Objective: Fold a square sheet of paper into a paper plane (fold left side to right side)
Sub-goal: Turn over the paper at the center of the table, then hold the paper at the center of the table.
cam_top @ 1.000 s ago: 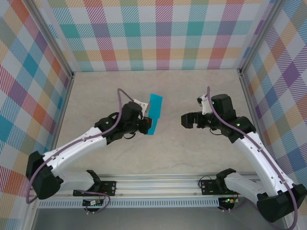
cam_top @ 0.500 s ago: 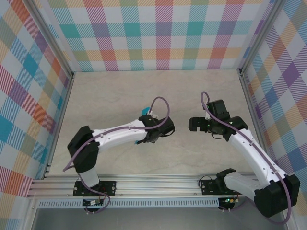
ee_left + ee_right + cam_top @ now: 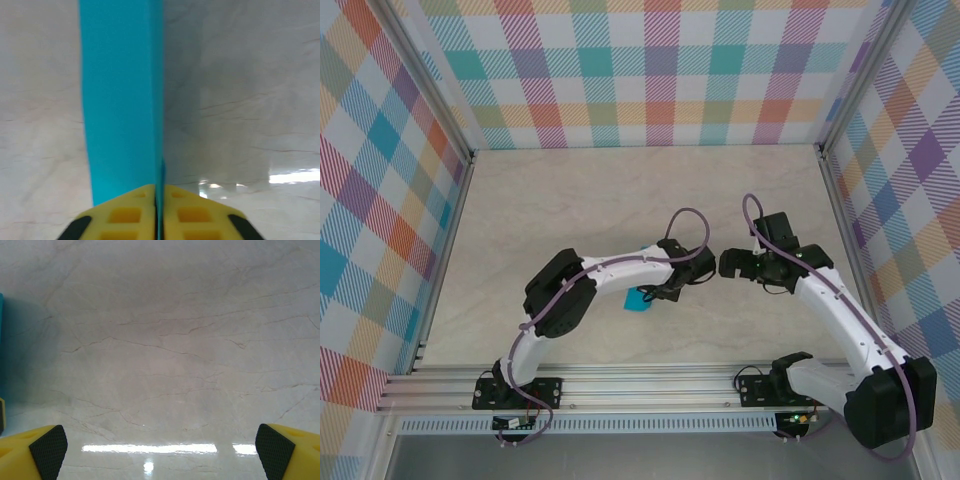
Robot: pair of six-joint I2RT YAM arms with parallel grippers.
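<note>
Left wrist camera shows the left tool (image 3: 158, 212) clamped tight on the folded sheet of paper (image 3: 122, 100), a narrow turquoise strip held on edge and running away from it against the worktop (image 3: 240, 100). Top external camera puts that paper near the middle of the worktop, a corner peeking from under the left arm (image 3: 610, 270), with the right tool (image 3: 728, 265) just to its right. Right wrist camera shows the right tool's jaws spread wide apart.
</note>
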